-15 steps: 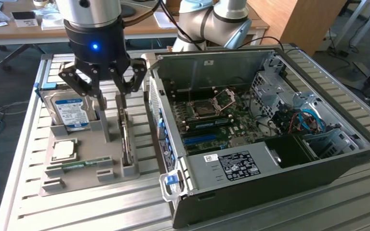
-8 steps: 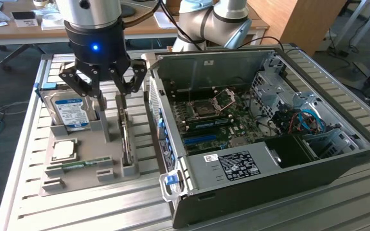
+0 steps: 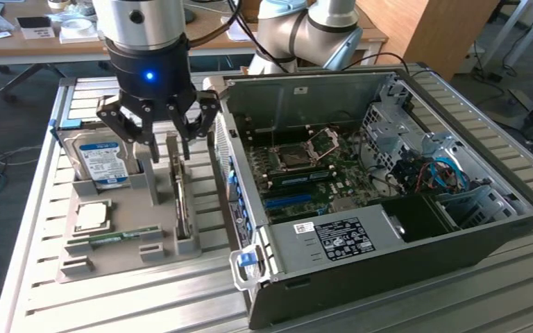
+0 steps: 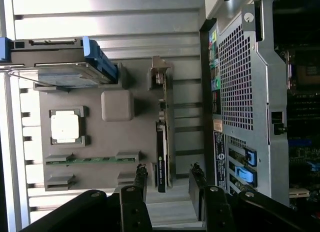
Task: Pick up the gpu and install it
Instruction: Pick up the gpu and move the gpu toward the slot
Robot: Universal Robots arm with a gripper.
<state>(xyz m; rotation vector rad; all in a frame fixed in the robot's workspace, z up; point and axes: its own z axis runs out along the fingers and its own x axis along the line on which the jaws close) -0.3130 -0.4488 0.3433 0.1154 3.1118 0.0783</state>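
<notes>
The gpu [image 3: 183, 205] stands on edge in a slot of the grey tray [image 3: 150, 218], just to the exterior view's left of the open computer case [image 3: 359, 229]. The hard drive [image 3: 100, 161] is further left. The gripper [image 3: 160, 147] hovers over the card's far end, fingers spread wide and holding nothing. A clean grasp, I judge, needs the fingers square across the thin edge (in the wrist view the card lies between them, nearer one). The card's lower edge is hidden in its slot, and the case's matching slot is hard to make out.
</notes>
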